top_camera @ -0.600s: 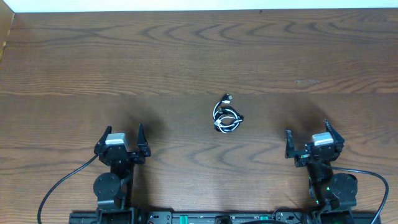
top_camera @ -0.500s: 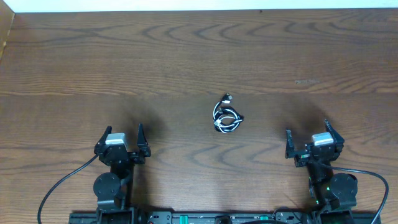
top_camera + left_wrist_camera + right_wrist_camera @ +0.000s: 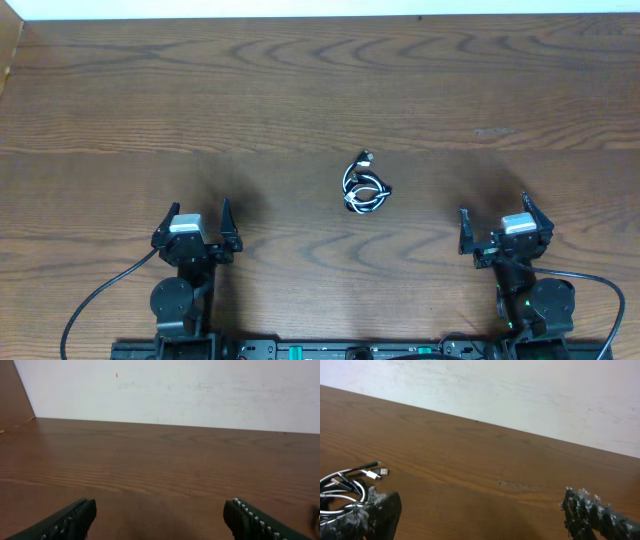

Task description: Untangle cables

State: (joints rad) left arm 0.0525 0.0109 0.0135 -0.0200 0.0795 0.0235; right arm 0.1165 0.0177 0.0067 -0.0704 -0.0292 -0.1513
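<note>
Two light, floppy cables [image 3: 366, 186] are lying knotted at the middle of the table [image 3: 300, 90]; we are favouring the protruding plug end [image 3: 366, 157] as hold. The left end effector [image 3: 197, 212] and right end effector [image 3: 495, 214] are sitting released, empty.

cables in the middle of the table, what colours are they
The cables are one black and one white, bunched together; clearest in the right wrist view.

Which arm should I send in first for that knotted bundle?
Right. The right claw sits nearer the cables, and its wrist view shows them at lower left; the left claw is farther off. Both claws are open.
</note>
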